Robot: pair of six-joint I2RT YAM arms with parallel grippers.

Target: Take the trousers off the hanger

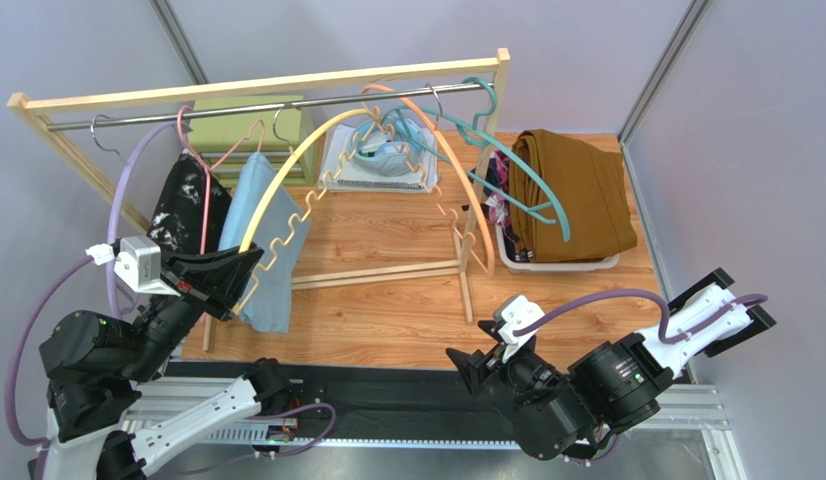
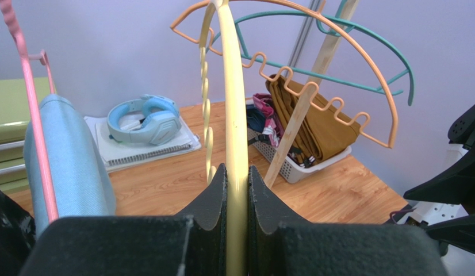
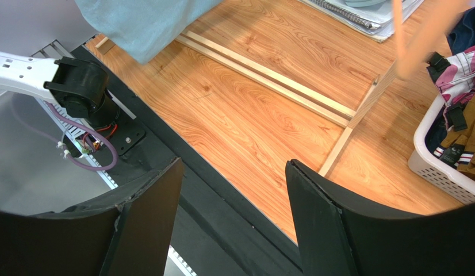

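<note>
My left gripper [image 1: 249, 268] [image 2: 237, 169] is shut on the lower end of a bare yellow hanger [image 1: 287, 165] [image 2: 234, 115] that hooks on the rack's rod [image 1: 287, 105]. Just left of it, light blue trousers [image 1: 262, 235] [image 2: 70, 155] drape over a pink hanger [image 1: 205, 180]. Black white-speckled trousers [image 1: 187, 205] hang further left on a lavender hanger. Mustard-brown trousers [image 1: 572, 195] [image 2: 320, 123] lie in the white basket [image 1: 557, 265], with pink floral ones [image 2: 263, 109] [image 3: 461, 69] and navy ones [image 2: 254, 121] beside them. My right gripper [image 1: 465, 364] [image 3: 234, 164] is open and holds nothing, high over the table's front edge.
Bare orange [image 1: 457, 170] and teal [image 1: 517, 165] hangers hang at the rod's right end. Blue headphones [image 1: 382, 150] rest on a spiral notebook [image 1: 382, 178] behind the rack. A green box [image 1: 247, 125] stands at the back left. The rack's wooden foot rails [image 3: 268, 80] cross the tabletop.
</note>
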